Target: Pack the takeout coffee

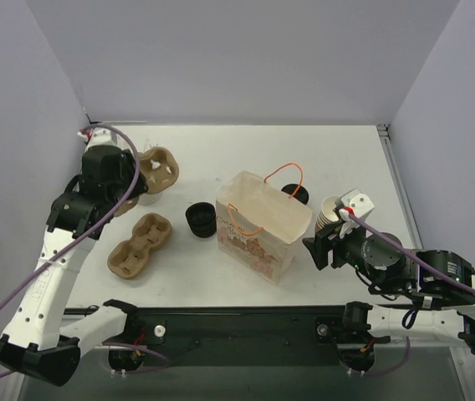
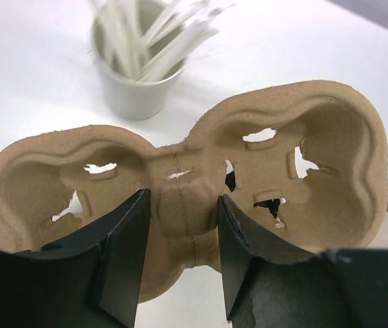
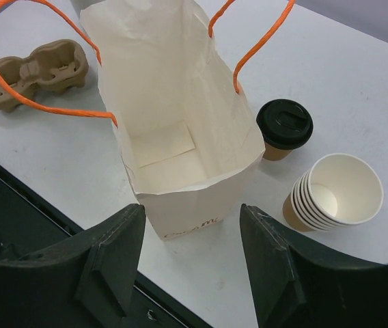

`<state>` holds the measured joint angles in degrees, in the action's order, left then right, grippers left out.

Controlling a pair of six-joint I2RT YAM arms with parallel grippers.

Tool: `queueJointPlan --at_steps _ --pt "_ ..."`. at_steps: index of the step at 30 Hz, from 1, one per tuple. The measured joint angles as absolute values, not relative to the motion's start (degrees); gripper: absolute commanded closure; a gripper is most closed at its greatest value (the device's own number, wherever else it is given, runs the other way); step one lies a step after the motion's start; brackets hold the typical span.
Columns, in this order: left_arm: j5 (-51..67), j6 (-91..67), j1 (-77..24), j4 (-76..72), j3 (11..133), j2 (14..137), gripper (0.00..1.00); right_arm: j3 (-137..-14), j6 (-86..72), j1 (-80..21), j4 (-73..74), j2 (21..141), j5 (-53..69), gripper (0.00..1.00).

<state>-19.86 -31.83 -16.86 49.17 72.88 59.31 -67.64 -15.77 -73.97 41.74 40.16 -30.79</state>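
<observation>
The takeout coffee [image 3: 284, 126], a brown cup with a black lid, stands upright on the table just right of the open white paper bag [image 3: 180, 102]; in the top view the coffee [image 1: 298, 194] sits behind the bag [image 1: 258, 234]. My right gripper [image 3: 192, 213] hovers open at the bag's near end, with nothing between its fingers. At the far left, my left gripper [image 2: 184, 201] is shut on the narrow middle of a pulp cup carrier [image 2: 303, 157], one finger pressed to each side of its bridge.
A stack of lidless paper cups [image 3: 337, 191] stands right of the coffee. Black lids [image 1: 201, 219] sit left of the bag, and a second pulp carrier [image 1: 141, 245] lies further left. A cup of white stirrers [image 2: 136, 82] stands behind the held carrier.
</observation>
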Motion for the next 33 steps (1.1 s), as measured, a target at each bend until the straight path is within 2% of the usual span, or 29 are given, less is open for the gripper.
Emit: queueJointPlan --at_steps 5,16,23,33 --pt "-12.3 -25.2 -19.6 48.7 85.7 65.1 0.52 -67.6 -16.9 -74.0 41.7 38.8 -31.5 0.43" --pt "-0.1 -17.1 -35.9 48.6 106.2 77.2 0.52 -67.4 -18.0 -74.0 41.9 33.1 -36.5 0.43" --pt "3.7 -16.2 -44.5 48.5 107.3 80.3 0.52 -66.4 -18.3 -74.0 42.3 31.5 -39.3 0.42" --pt "11.5 -17.9 -47.0 42.9 102.1 79.7 0.51 -65.1 -19.5 -74.0 42.7 29.3 -42.0 0.42"
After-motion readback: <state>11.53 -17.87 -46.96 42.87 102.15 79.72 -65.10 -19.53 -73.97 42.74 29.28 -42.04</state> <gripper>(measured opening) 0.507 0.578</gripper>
